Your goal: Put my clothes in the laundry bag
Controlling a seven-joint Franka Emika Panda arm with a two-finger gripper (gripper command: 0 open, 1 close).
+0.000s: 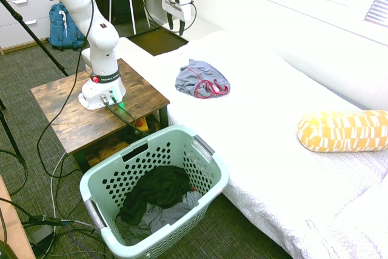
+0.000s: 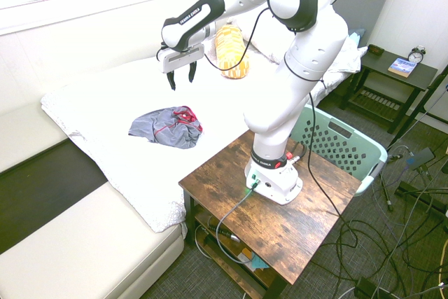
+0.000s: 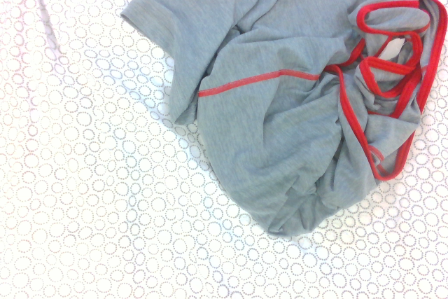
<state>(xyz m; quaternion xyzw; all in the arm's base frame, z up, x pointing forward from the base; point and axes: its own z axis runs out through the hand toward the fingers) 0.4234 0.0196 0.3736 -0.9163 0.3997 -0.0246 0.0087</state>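
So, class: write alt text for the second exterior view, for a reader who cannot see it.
A white robot arm on a wooden table holds its open gripper above a crumpled grey garment with red trim, which lies on a white bed. A mint-green laundry basket stands behind the table.

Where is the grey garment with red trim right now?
The grey garment lies crumpled on the white bed, below the gripper, well apart from the laundry basket.
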